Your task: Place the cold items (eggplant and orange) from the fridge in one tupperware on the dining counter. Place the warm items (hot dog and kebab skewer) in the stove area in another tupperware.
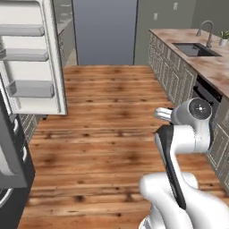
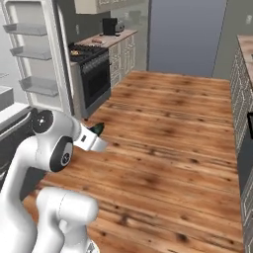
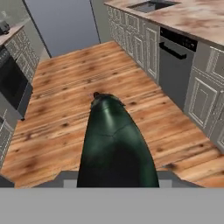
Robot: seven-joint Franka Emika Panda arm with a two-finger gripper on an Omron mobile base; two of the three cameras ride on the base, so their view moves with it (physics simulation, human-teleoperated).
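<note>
The fridge (image 1: 31, 58) stands at the left with its door swung wide, white bins and shelves showing; it was presumably opened so that the cold items could be taken out. The dining counter (image 3: 197, 19), pinkish-tan marble with a sink let into it, runs along the right of the wooden floor (image 1: 107, 116), well apart from the fridge. A stove (image 2: 91, 74) is seen further back on the left in the right base view.

The eggplant (image 3: 114, 144), dark green-black and glossy, is held in the gripper (image 2: 96, 136), whose jaws are clamped on its thick end. It is carried in mid-air above the floor, between fridge and counter, most likely in transit to a tupperware on the counter. Its long axis lies along the gripper's own line of reach, roughly level, and its narrow tip points forward down the room, away from the hand. No tupperware can be made out.
</note>
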